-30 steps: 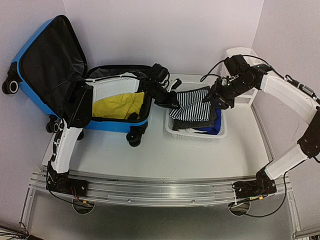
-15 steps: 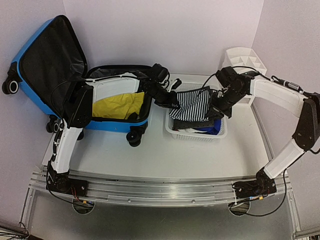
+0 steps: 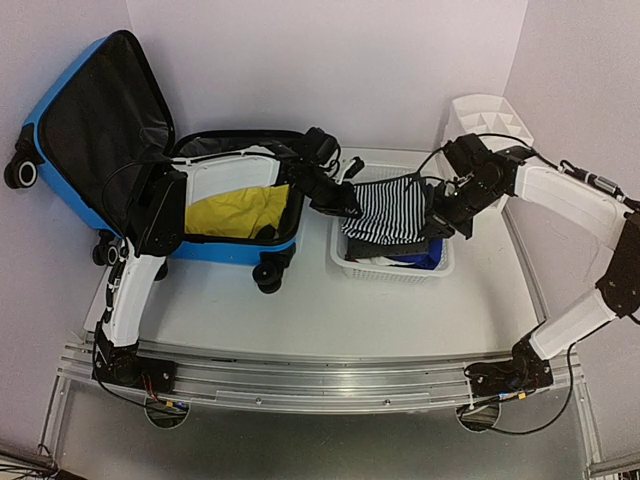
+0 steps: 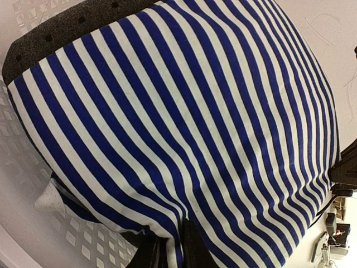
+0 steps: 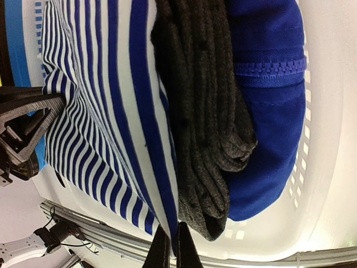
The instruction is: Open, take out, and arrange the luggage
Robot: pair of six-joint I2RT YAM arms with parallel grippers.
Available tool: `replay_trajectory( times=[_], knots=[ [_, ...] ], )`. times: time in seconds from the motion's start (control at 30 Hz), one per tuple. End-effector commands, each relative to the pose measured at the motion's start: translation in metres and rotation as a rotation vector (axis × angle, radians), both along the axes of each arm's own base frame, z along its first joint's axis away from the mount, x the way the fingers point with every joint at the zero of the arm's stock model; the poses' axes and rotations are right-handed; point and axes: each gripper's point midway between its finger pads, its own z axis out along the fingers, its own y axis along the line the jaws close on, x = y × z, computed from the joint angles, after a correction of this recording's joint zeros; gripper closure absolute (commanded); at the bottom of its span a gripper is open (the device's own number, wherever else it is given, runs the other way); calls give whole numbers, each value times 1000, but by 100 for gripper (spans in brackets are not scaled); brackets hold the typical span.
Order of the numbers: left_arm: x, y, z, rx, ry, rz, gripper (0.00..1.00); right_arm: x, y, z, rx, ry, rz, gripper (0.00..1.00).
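The blue suitcase (image 3: pixel 60 115) lies open at the back left, lid raised, black lining showing, with a yellow garment (image 3: pixel 238 210) in its lower half. My left gripper (image 3: pixel 350 208) is shut on the left edge of a blue-and-white striped garment (image 3: pixel 390 205) over the white basket (image 3: pixel 392 268). My right gripper (image 3: pixel 436 215) is shut on its right edge. The striped cloth fills the left wrist view (image 4: pixel 184 117), pinched between my fingers (image 4: pixel 196 251). In the right wrist view the stripes (image 5: pixel 106 111) hang beside a grey knit (image 5: pixel 206 123) and a blue zipped garment (image 5: pixel 268 100).
A white compartment organiser (image 3: pixel 490 115) stands at the back right by the wall. The suitcase wheels (image 3: pixel 268 275) sit close to the basket's left side. Bare table runs along the front to the metal rail (image 3: pixel 320 375).
My right gripper came down to the striped garment's right edge and closed on it. The cloth is now stretched flatter between both grippers. The left arm has barely moved.
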Motion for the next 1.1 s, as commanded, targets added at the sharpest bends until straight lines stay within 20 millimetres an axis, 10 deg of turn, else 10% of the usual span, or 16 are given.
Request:
replay_trajectory(
  times=[0.0,0.4,0.67,1.07],
  knots=[
    [8,5,-24,56,8,35,83,-23,-18,-11,-27,79,-20,100],
    [14,28,-36,192,-83,43,75,-23,-37,-40,-58,165,2,96],
    [21,15,18,133,-189,-13,47,-5,-31,3,-38,103,61,78],
    [42,23,111,154,-484,-40,43,83,-8,83,-40,-168,113,84]
  ],
)
